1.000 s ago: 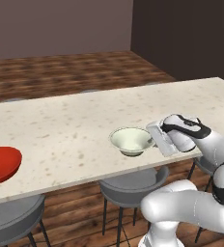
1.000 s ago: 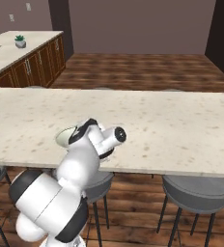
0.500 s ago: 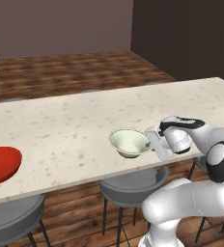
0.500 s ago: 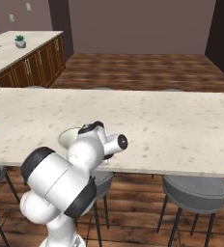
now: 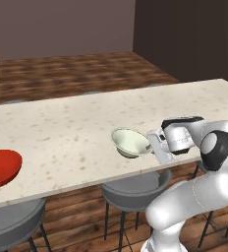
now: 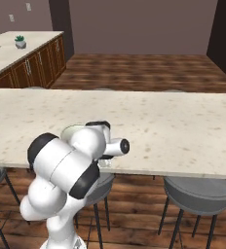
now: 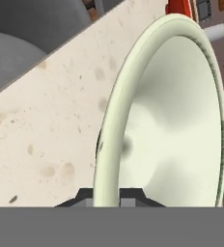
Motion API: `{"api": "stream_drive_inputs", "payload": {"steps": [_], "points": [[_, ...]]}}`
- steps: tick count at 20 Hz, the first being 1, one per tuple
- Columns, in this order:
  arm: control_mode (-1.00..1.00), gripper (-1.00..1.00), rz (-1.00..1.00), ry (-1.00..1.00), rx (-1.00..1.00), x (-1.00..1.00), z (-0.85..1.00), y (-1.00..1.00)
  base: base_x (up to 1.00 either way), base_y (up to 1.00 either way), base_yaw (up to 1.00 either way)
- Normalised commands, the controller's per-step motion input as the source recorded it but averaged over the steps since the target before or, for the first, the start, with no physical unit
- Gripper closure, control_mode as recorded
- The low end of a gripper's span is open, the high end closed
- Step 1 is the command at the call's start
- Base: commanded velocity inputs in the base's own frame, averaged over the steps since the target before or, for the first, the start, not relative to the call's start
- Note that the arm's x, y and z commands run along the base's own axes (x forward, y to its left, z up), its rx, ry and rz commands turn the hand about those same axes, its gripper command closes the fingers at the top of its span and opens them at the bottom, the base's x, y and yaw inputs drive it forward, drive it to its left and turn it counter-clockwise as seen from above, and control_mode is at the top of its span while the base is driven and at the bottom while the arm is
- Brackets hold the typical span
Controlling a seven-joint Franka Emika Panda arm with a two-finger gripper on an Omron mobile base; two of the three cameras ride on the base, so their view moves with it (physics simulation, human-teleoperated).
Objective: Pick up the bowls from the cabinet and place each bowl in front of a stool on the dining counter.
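While the red bowl [image 5: 2,167] sits at the far left of the dining counter [image 5: 76,133], close to the near edge and above a grey stool [image 5: 10,224], the cream-white bowl [image 5: 130,142] is farther right on the same slab, also near the front edge, with a second grey stool [image 5: 135,184] tucked under the counter just below it. Right of that bowl comes the gripper [image 5: 154,146], its two fingers clenched on the bowl's right-hand rim; the hand view shows the rim [image 7: 109,144] running up between the two dark tips, the pale hollow of the bowl facing right and speckled stone to the left. Whether the bowl's base touches the counter cannot be told. The counter between the two bowls is bare. In the right base view the white arm stands in front of the bowl, leaving a sliver of its rim [image 6: 73,130] showing, and another stool [image 6: 197,189] stands to the right. Counted: two bowls, well apart, and three stools across the views. At far left in that view, a wooden drawer unit [image 6: 32,65] carries a small potted plant [image 6: 20,42].
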Motion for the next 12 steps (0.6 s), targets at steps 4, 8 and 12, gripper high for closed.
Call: {"api": "stream_drive_inputs", "payload": {"steps": [4, 8, 12], "points": [[-1.00, 1.00, 0.00, 0.00, 0.00, 0.00, 0.01, 0.01, 0.00, 0.00, 0.00], [-1.00, -1.00, 0.00, 0.03, -0.04, 0.00, 0.07, 0.04, 0.00, 0.00, 0.00], [-1.00, -1.00, 0.00, 0.00, -0.01, 0.00, 0.01, 0.00, 0.00, 0.00, 0.00]]}}
